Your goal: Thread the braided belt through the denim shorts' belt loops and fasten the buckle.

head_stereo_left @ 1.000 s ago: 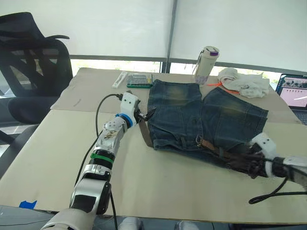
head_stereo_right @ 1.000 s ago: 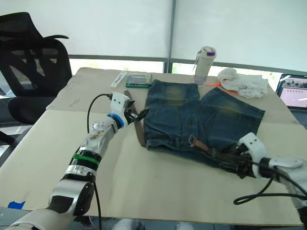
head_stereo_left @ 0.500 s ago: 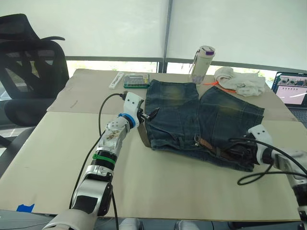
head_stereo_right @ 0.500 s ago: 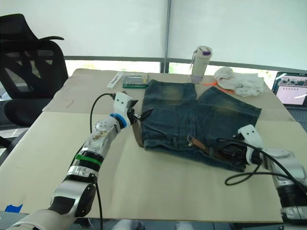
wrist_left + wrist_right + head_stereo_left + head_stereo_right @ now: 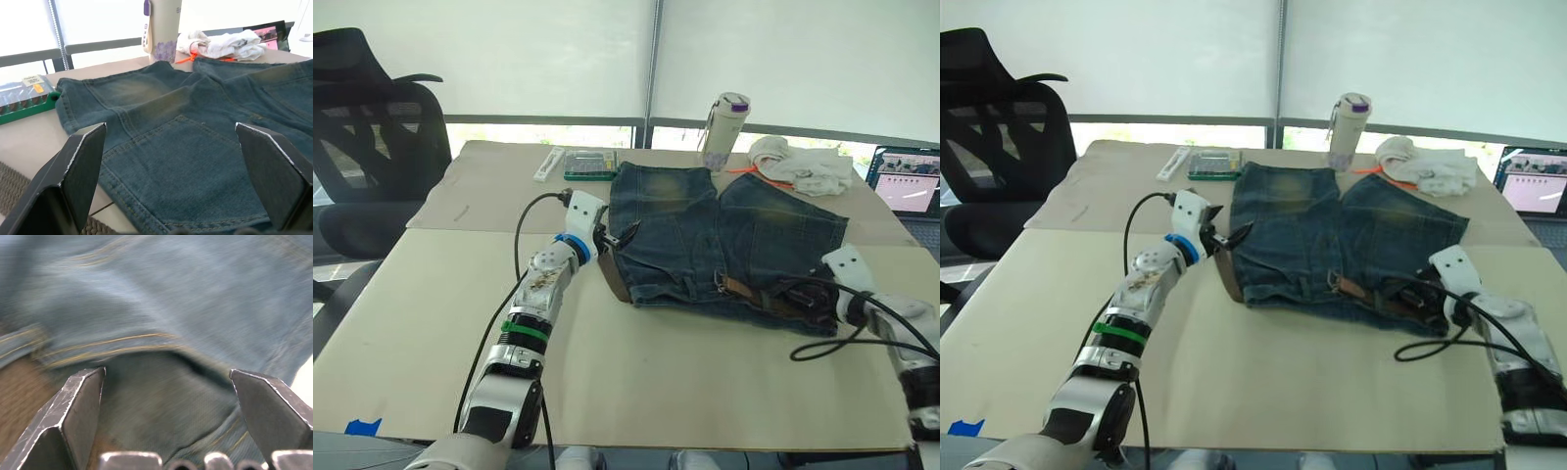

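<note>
The right gripper (image 5: 1427, 302) has its fingers spread wide, empty, over the waistband of the denim shorts (image 5: 1332, 235); the left gripper (image 5: 1230, 238) is likewise spread. The braided belt (image 5: 1371, 297) lies just beyond the right fingers: close squarely on the strap only, not denim.

Denim shorts (image 5: 724, 235) lie flat on the table, braided belt (image 5: 754, 292) along their waistband.

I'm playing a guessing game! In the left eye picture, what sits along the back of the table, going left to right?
White flat remote-like bar → green-edged tray → white bottle with purple lid → crumpled white cloth bundle → open laptop.
</note>
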You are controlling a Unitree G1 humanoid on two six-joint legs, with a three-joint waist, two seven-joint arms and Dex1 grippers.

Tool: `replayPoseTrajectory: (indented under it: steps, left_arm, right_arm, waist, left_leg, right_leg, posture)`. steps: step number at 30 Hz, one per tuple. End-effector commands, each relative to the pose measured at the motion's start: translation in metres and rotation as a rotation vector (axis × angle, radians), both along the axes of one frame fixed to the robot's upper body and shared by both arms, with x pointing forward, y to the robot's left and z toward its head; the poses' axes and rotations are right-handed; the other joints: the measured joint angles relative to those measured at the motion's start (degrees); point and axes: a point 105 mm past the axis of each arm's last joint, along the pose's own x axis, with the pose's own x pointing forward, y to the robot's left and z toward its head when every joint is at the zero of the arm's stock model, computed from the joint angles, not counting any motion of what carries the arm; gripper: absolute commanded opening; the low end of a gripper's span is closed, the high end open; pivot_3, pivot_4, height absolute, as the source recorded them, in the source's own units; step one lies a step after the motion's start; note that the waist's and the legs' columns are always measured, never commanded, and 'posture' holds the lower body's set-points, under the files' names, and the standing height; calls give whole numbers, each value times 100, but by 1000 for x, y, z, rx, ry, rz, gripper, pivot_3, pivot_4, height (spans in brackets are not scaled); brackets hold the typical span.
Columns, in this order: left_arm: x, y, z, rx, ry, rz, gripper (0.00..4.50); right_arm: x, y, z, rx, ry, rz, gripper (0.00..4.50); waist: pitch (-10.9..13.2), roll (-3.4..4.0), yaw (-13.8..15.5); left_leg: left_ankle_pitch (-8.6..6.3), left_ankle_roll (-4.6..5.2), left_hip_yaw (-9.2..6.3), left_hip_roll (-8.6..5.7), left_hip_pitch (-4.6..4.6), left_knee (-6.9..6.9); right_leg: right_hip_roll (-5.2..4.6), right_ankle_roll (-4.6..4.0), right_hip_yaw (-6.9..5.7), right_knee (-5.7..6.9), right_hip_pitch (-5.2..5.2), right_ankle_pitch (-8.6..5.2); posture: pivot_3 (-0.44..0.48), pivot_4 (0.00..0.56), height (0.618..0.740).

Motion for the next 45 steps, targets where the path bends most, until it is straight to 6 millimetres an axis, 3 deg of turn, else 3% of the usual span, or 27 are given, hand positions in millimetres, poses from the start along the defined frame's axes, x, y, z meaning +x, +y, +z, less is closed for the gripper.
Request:
replayPoseTrajectory:
  steps: [1, 4, 8, 11, 14, 19, 24, 34, 38, 45]
  left_arm:
    - [-6, -1, 22, -29, -68, -44, 4458]
    - [-28, -10, 26, -109, -42, -254, 4458]
    - [-26, -1, 21, -49, -34, -252, 4458]
    - [13, 25, 14, 12, 19, 22, 4458]
    - [36, 35, 23, 31, 21, 220, 4458]
    - [54, 34, 23, 45, 89, 403, 4458]
    - [60, 39, -7, 117, 273, 610, 4458]
    - [51, 23, -42, 145, 434, 609, 4458]
    - [50, 23, -46, 151, 448, 604, 3288]
    - [47, 38, -57, 154, 466, 647, 959]
  right_arm:
    - [-19, 27, 55, 139, -88, 175, 4500]
    - [-32, 40, 71, 221, -123, 248, 4500]
    - [-37, 62, 82, 281, -186, 325, 4500]
    - [-46, 103, 92, 371, -273, 466, 4500]
    - [-49, 120, 96, 399, -296, 499, 4500]
    - [-51, 129, 99, 424, -318, 493, 4500]
    - [-52, 127, 101, 422, -324, 489, 4500]
    - [-53, 125, 103, 426, -329, 480, 4500]
    - [-53, 125, 102, 419, -327, 476, 4500]
    - [-52, 128, 103, 430, -335, 486, 4500]
  waist:
    - [1, 2, -15]
    - [0, 2, -27]
    - [1, 2, -20]
    - [1, 1, 11]
    - [3, -1, 65]
    - [3, -3, 136]
    - [6, -7, 124]
    - [8, -10, 104]
    - [8, -10, 101]
    - [7, -10, 51]
  left_leg:
    - [-1, 1, 0, 1, 0, 0]
    - [-6, 8, 0, 9, 1, 0]
    - [-7, 8, 0, 10, 4, 1]
    - [-8, 11, -3, 6, 5, 2]
    - [-16, 25, -8, -3, -1, 3]
    - [-14, 22, -6, -12, -7, 6]
    - [-14, 22, -5, -24, -10, 4]
    - [-11, 18, -5, -24, -10, 2]
    - [-11, 17, -5, -23, -10, 2]
    - [-10, 14, -5, -21, -8, 2]
  right_leg:
    - [0, 0, 0, -1, -1, 0]
    - [1, 0, 0, -6, 1, 0]
    - [1, -1, 0, -7, 0, 0]
    - [1, -1, -1, -5, 2, 0]
    - [0, 0, -1, -3, -2, 0]
    - [-4, 15, -2, -1, 6, 8]
    - [-6, 20, -3, -2, 2, 7]
    - [-5, 21, -3, -1, -1, 6]
    - [-6, 21, -3, -1, -1, 6]
    - [-5, 21, -2, 0, -2, 6]
  posture:
    - [0, 150, 737]
    - [0, 150, 737]
    - [0, 150, 737]
    - [0, 150, 737]
    - [0, 150, 737]
    - [0, 150, 737]
    - [0, 150, 737]
    - [0, 150, 737]
    - [0, 150, 737]
    - [0, 150, 737]
